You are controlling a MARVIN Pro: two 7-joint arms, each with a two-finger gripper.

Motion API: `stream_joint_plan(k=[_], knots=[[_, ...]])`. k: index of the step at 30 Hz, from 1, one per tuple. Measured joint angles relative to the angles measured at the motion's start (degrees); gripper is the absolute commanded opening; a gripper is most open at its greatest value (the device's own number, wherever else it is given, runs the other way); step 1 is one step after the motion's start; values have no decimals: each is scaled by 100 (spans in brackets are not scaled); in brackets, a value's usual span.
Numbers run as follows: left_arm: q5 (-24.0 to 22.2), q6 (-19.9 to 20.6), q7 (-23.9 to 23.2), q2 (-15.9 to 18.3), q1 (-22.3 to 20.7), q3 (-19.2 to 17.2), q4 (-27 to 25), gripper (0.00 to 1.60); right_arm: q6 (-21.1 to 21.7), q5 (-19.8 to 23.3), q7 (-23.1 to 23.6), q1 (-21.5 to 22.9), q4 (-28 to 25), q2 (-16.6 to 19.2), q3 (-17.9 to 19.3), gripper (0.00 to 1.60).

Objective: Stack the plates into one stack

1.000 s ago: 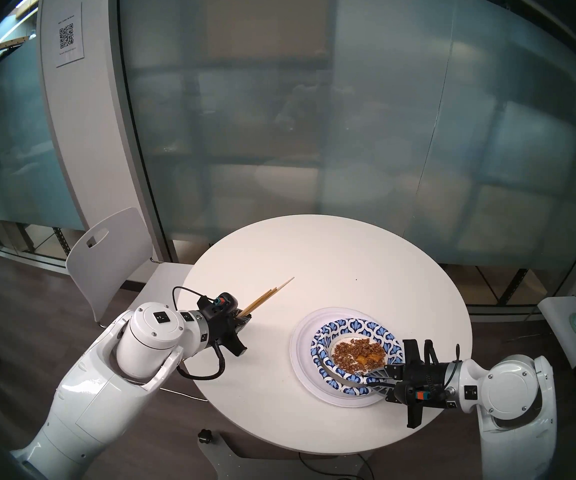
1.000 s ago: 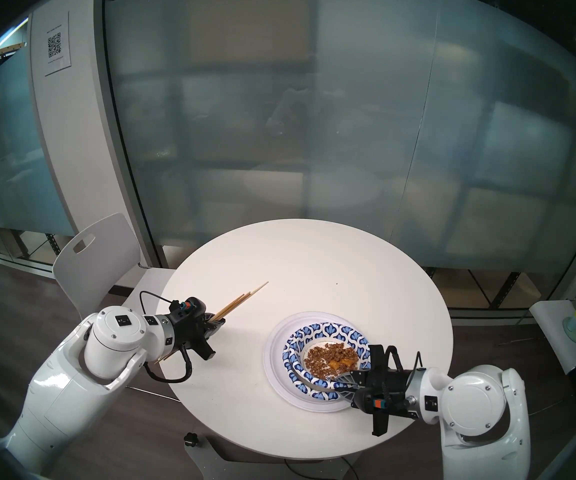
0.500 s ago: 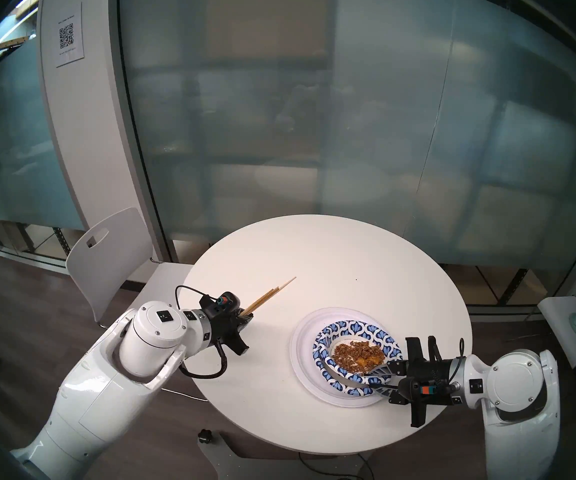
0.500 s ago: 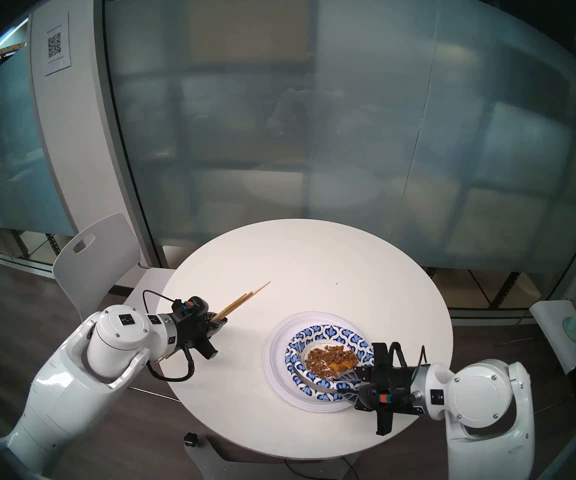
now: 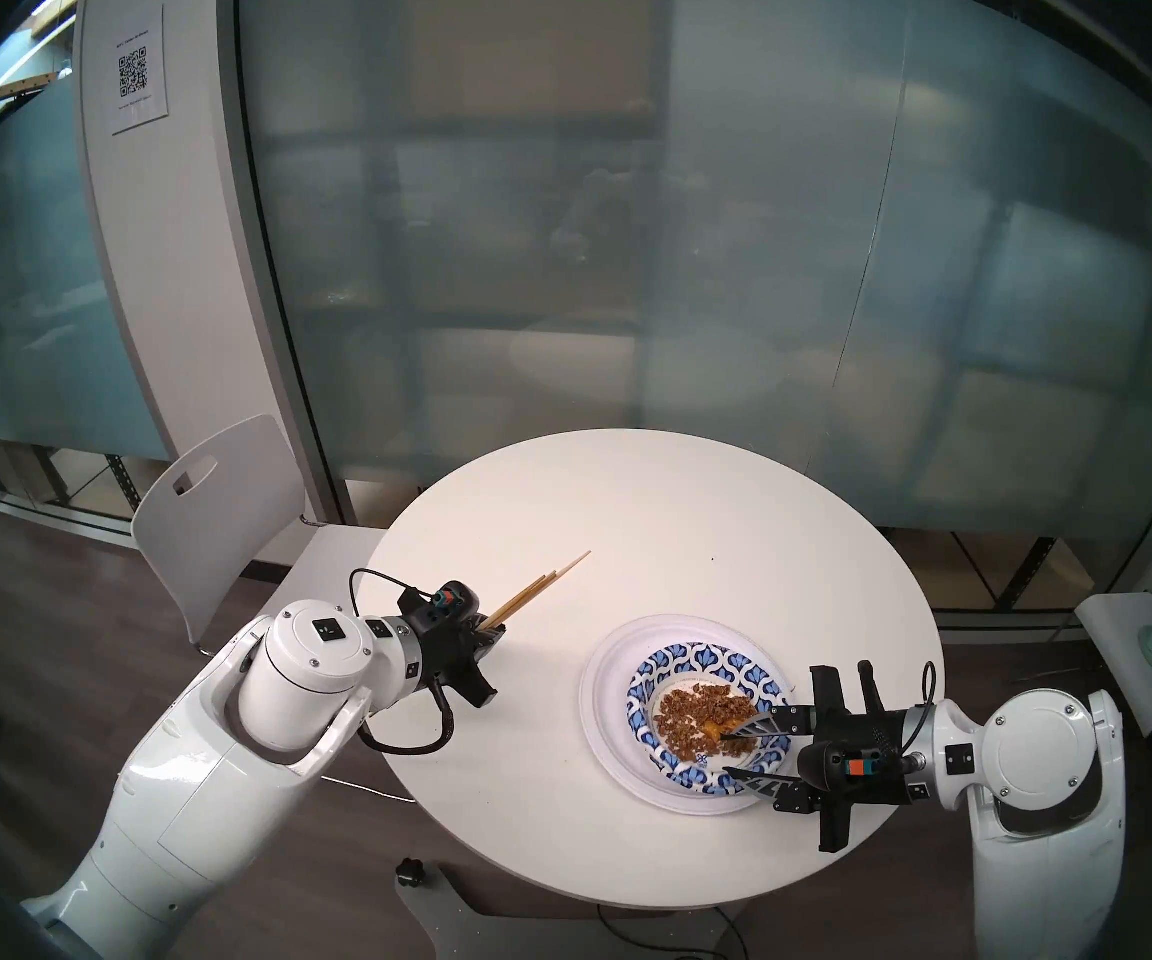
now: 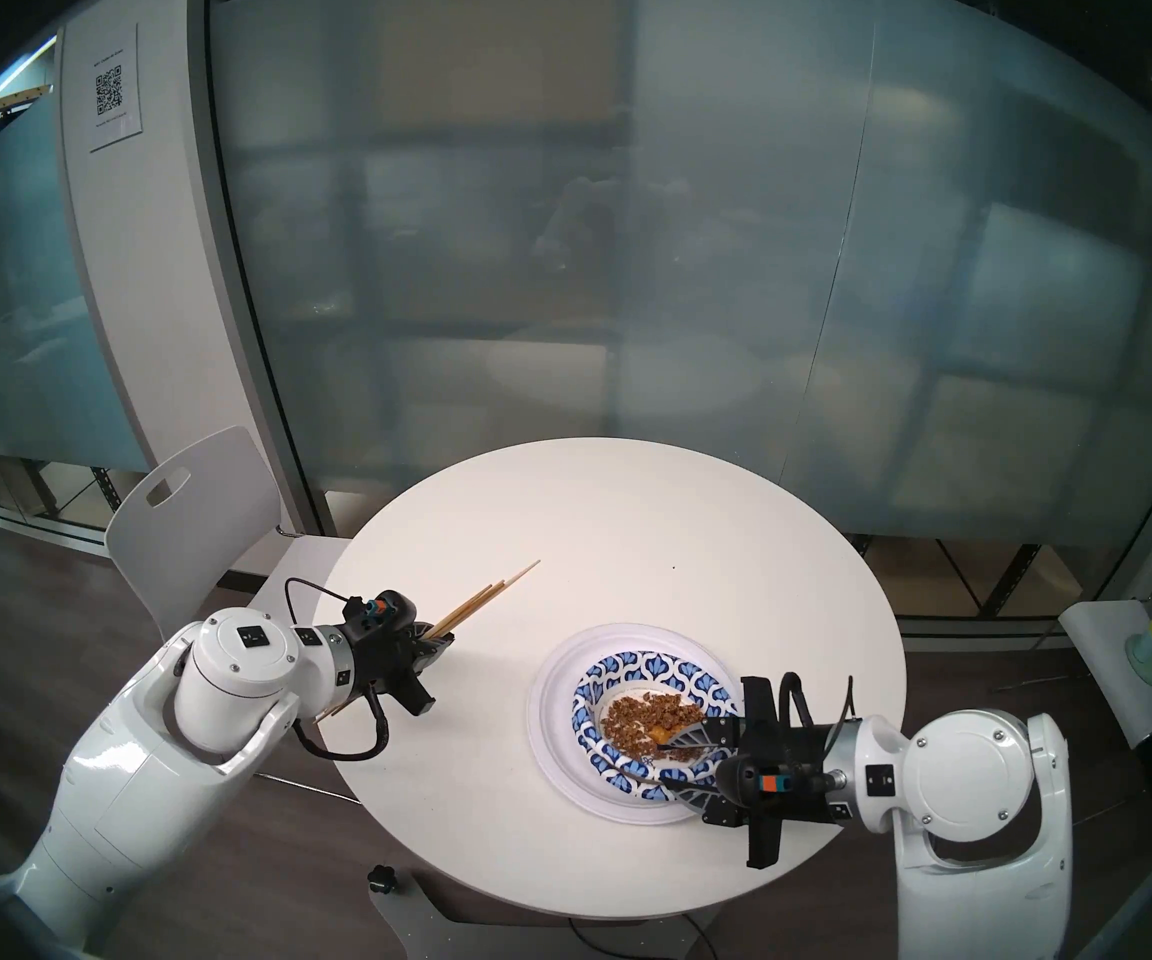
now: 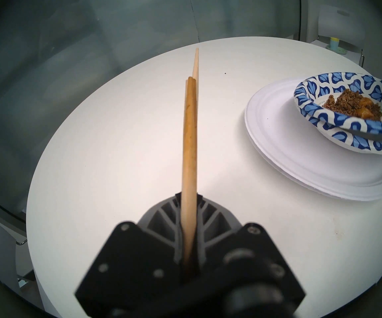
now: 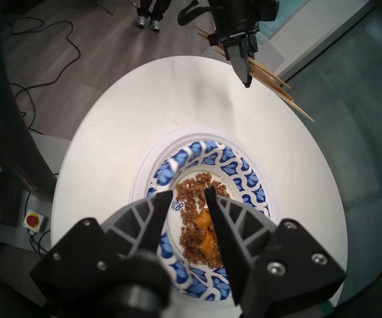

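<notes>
Parting jaws, right gripper, patterned plates

Large white plates: left wrist view shows layered rims near the table's right edge, but the exact count is unclear, and the picture's right side cuts them off. Patterned plates: near rim hidden under the right gripper; whether one or two sit nested can't be settled from the head views. In the right wrist view the patterned rim's left part is motion-blurred. Food scraps partly covered by the right fingers. Chopsticks: back ends stick out past the far side of the left gripper; count unclear. Printed text on the plate floor too small to read.
</notes>
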Motion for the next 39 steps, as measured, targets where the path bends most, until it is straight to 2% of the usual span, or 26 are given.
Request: stream_joint_plan(k=[8, 11, 13, 18, 22, 29, 39], knots=[[-45, 1, -8, -1, 1, -38, -2, 0, 66, 47, 49, -77, -107, -76, 94, 95], [-64, 8, -14, -1, 1, -55, -18, 0, 97, 154, -14, -161, -180, -170, 215, 99], [-84, 20, -25, -2, 1, -67, -42, 0, 112, 246, -87, -212, -211, -248, 307, 100], [-130, 126, -90, -4, 1, -74, -177, 0, 87, 506, -434, -367, -242, -525, 571, 89], [-137, 209, -133, -10, 1, -18, -304, 0, 16, 781, -757, -493, -204, -752, 738, 90], [-101, 354, -167, -37, 8, 281, -612, 0, -232, 1276, -1255, -777, -82, -1222, 1118, 97], [148, 551, -50, -111, -25, 791, -897, 0, -682, 1960, -1730, -1187, 50, -1803, 1674, 105]])
